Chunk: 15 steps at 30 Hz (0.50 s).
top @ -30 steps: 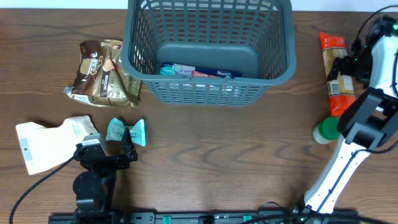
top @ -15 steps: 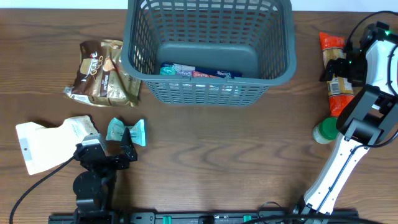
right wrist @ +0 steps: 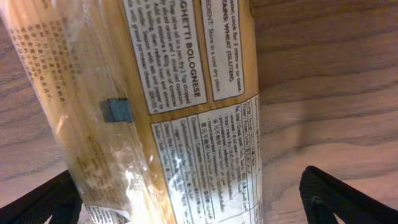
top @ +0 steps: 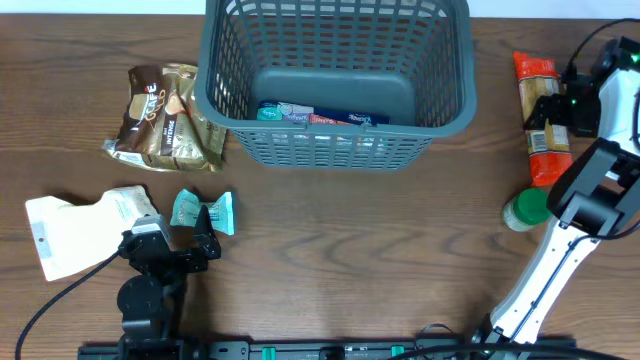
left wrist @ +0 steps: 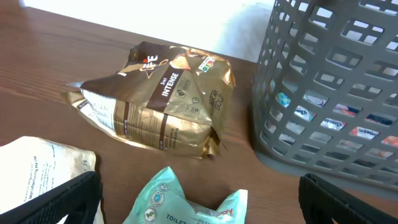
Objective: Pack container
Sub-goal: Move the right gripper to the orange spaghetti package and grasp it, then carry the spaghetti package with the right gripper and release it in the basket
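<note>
Where legible, spaghetti packet (right wrist: 155,124): "BOLOGNESE".

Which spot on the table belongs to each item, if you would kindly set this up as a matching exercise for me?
Things:
1. large dark grey plastic lattice basket
2. gold-and-brown foil coffee bag
3. long clear-and-orange spaghetti packet
4. small teal plastic packet

Places:
A. far right side of the table
B. top centre of the overhead view
C. lower left
D. just left of the basket

Pairs: 1-B, 2-D, 3-A, 4-C
</note>
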Available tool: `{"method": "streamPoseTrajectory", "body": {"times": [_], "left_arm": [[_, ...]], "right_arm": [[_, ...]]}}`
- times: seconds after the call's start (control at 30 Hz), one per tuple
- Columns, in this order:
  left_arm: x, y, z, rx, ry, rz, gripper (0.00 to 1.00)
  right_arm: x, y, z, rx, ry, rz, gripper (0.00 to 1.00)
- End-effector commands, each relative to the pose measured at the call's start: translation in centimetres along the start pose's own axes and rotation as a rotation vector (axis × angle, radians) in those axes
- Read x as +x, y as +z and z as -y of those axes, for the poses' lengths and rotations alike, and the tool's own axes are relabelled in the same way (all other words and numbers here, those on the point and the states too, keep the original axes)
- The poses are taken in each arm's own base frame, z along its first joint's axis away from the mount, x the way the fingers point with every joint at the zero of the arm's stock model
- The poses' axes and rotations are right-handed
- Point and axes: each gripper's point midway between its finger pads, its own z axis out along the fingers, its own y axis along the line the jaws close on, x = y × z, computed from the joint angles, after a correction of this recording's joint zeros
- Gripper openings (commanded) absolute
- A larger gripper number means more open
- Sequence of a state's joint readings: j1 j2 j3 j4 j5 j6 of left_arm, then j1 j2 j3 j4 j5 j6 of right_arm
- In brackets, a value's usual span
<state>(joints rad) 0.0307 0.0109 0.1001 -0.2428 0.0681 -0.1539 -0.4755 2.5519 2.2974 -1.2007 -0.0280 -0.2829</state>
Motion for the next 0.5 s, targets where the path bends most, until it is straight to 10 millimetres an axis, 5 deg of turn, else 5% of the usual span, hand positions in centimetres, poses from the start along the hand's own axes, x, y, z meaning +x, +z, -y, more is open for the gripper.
{"method": "streamPoseTrajectory", "body": {"times": [0.0, 0.27, 0.33, 0.37, 0.43, 0.47], "left_arm": [[1.3, 0.1, -0.3, -0.009, 0.003, -0.040, 0.99], [1.3, 0.1, -0.3, -0.009, 0.003, -0.040, 0.99], [1.3, 0.1, -0.3, -0.009, 0.003, -0.040, 0.99], [1.3, 0.1, -0.3, -0.009, 0.003, -0.040, 0.99], [1.3, 0.1, -0.3, -0.009, 0.003, -0.040, 0.98], [1.3, 0.1, -0.3, -0.009, 0.003, -0.040, 0.98]], "right_arm": [[1.0, 2.0, -0.2, -0.029, -0.023, -0.032, 0.92], [3.2, 5.4, -2.2, -0.091, -0.057, -0.088, 0.92], [3.5, 5.7, -2.5, -0.094, -0.059, -0.098, 0.84], [3.6, 5.8, -2.6, -0.096, -0.061, -0.101, 0.71], [3.6, 5.8, -2.7, -0.096, -0.062, -0.102, 0.02], [3.7, 5.8, -2.7, -0.097, -0.062, -0.105, 0.01]]}}
